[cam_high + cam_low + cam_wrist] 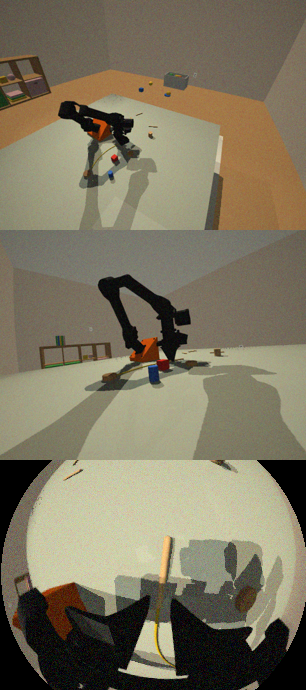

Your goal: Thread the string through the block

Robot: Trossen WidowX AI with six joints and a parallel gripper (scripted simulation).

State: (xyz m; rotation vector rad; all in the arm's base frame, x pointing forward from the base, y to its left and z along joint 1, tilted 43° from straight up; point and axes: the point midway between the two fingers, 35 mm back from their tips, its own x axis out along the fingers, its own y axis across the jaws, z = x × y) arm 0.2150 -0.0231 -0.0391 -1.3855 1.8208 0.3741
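Note:
The stick (180, 359) (165, 560) lies on the table. Its string end runs between my fingertips. My gripper (124, 143) (172, 360) (160, 600) points down with its tips at table level, narrowly open, a gap on both sides of the stick. The yellow string (101, 156) (140, 368) (158, 640) curves back to the round wooden button (86, 174) (109, 377). A small tan wooden piece (150, 134) (217, 352) stands farther out. A low brown wooden piece (130, 153) (191, 363) (246, 599) lies in shadow beside the gripper. I cannot make out a hole in either.
A red cube (114, 158) (163, 364) and a blue cylinder (110, 174) (153, 374) stand near the string. Loose sticks (153, 126) (192, 351) (73, 475) lie farther out. The orange arm base (99, 135) (150, 352) (65, 610) is behind the gripper.

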